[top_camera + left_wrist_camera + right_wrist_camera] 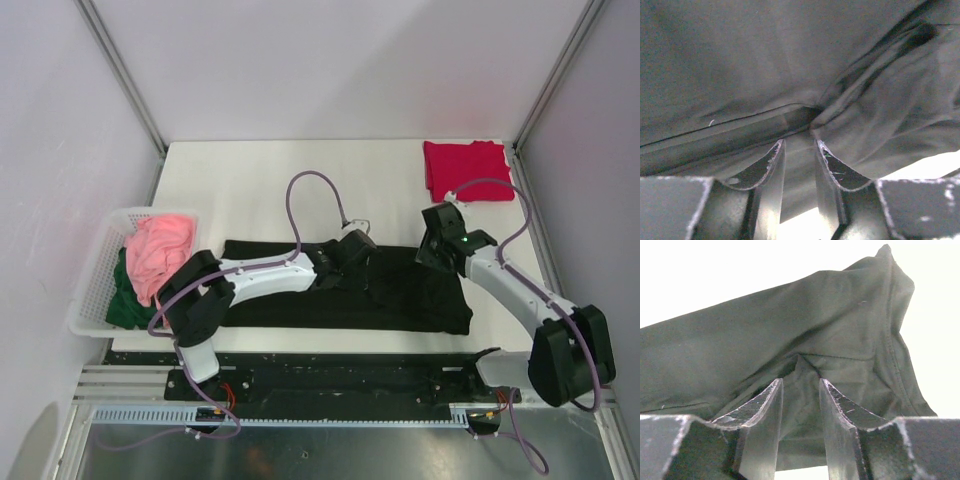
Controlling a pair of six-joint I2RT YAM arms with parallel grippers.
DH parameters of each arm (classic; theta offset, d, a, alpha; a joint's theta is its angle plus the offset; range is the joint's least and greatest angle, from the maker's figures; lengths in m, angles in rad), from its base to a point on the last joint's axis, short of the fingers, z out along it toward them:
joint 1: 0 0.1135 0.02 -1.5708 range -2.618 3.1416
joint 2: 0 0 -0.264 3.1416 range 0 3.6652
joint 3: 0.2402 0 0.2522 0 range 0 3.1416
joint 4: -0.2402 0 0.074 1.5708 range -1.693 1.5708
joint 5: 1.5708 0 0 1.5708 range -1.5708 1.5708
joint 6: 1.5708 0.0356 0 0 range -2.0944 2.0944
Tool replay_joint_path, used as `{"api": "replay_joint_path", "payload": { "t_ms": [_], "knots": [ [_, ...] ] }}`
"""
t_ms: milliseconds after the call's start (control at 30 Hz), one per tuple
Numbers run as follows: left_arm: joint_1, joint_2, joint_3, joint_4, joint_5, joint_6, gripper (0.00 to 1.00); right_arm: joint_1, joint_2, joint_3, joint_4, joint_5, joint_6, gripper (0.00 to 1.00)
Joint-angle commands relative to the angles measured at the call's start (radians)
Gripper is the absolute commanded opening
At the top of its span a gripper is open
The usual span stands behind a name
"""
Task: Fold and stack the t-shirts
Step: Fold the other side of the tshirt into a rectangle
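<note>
The left gripper (799,150) has its fingers (771,167) nearly closed, empty just above the black shirt (400,305). The right gripper (799,390) is above it the same way. The shirt lies spread across the middle of the table (250,190), and both hands are above it, likely to fold it over. The red shirt (465,170) lies folded in the far right corner.
</note>
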Motion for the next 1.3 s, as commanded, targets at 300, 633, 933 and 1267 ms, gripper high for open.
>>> {"api": "replay_joint_path", "payload": {
  "t_ms": [300,633,933,1267],
  "knots": [
    [-0.029,0.007,0.148,0.066,0.164,0.003,0.19,-0.034,-0.140,-0.121,0.017,-0.171,0.133,0.30],
    [-0.027,0.117,0.026,0.103,0.159,-0.018,0.11,-0.089,-0.140,-0.295,0.075,-0.250,0.171,0.29],
    [-0.014,0.072,-0.004,0.108,0.145,0.000,0.13,-0.103,-0.273,-0.344,0.007,-0.262,0.189,0.31],
    [0.048,-0.102,-0.001,0.091,0.184,0.042,0.26,-0.033,-0.461,-0.314,-0.242,-0.210,0.447,0.47]
  ]
}}
